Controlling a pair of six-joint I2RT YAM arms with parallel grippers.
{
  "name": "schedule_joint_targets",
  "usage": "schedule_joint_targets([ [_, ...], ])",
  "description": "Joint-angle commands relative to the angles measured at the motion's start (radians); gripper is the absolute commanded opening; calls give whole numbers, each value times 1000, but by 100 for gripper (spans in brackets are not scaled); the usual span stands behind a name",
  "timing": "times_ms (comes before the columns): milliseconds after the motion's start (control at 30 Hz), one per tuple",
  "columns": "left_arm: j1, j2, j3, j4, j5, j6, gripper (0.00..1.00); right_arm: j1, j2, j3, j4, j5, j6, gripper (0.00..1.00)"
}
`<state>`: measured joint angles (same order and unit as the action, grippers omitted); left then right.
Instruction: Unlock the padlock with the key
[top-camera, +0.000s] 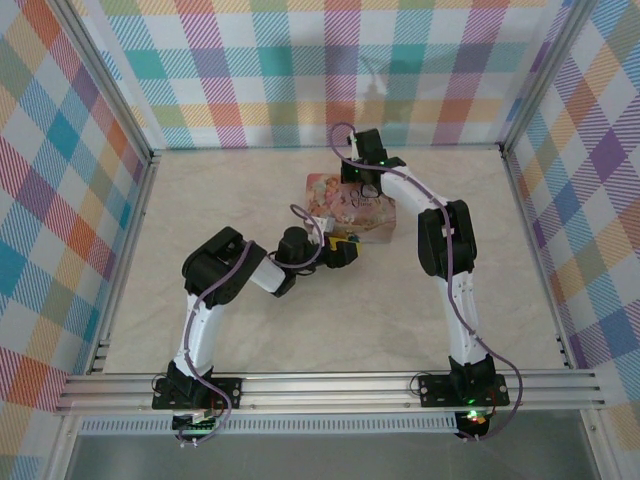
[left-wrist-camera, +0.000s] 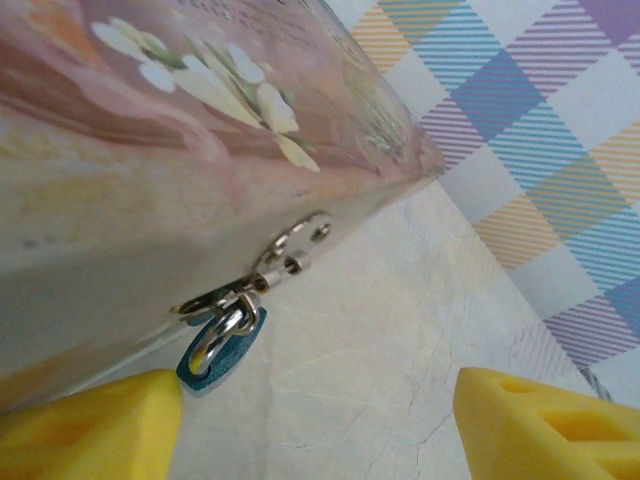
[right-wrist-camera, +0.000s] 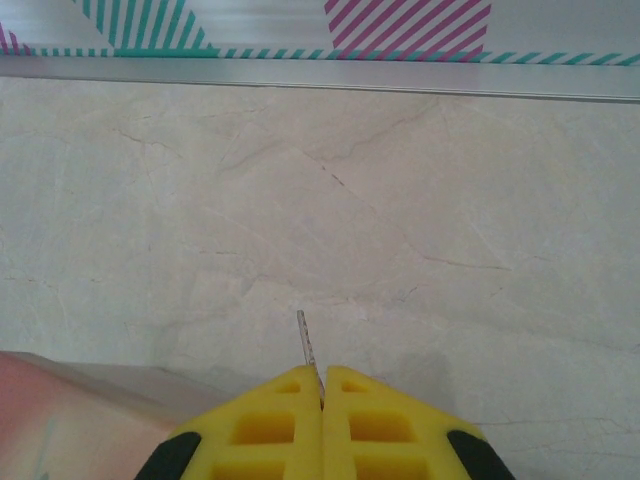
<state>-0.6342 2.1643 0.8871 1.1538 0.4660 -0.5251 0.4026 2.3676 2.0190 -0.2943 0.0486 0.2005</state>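
The tiny padlock (left-wrist-camera: 222, 350) has a bluish body and a metal shackle hooked through the hasp (left-wrist-camera: 295, 245) on the side of the pink illustrated tin (left-wrist-camera: 150, 150). My left gripper (left-wrist-camera: 318, 395) is open at table level; its left finger (left-wrist-camera: 100, 425) is just beside the padlock, its right finger (left-wrist-camera: 550, 420) far off. My right gripper (right-wrist-camera: 322, 375) is shut on the key (right-wrist-camera: 306, 342), whose thin metal blade sticks out ahead of the fingertips, above the table. In the top view the left gripper (top-camera: 345, 247) is at the tin's (top-camera: 335, 195) near side and the right gripper (top-camera: 362, 190) is over it.
The marble-patterned table (top-camera: 250, 310) is fenced by checked walls with a metal rail (right-wrist-camera: 320, 85) at their foot. A corner of the tin (right-wrist-camera: 60, 430) shows below my right gripper. Open floor lies left and right of the tin.
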Motion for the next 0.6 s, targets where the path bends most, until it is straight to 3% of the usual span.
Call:
schedule_joint_targets([
  [0, -22, -10, 16, -75, -104, 50, 73, 36, -24, -41, -106, -59, 11, 0],
  [267, -65, -48, -29, -116, -423, 54, 78, 36, -29, -46, -106, -64, 14, 0],
  [433, -78, -66, 1, -217, -522, 73, 79, 38, -41, -61, -96, -70, 17, 0],
  [567, -80, -50, 33, -209, -453, 77, 80, 39, -43, -65, -92, -73, 17, 0],
])
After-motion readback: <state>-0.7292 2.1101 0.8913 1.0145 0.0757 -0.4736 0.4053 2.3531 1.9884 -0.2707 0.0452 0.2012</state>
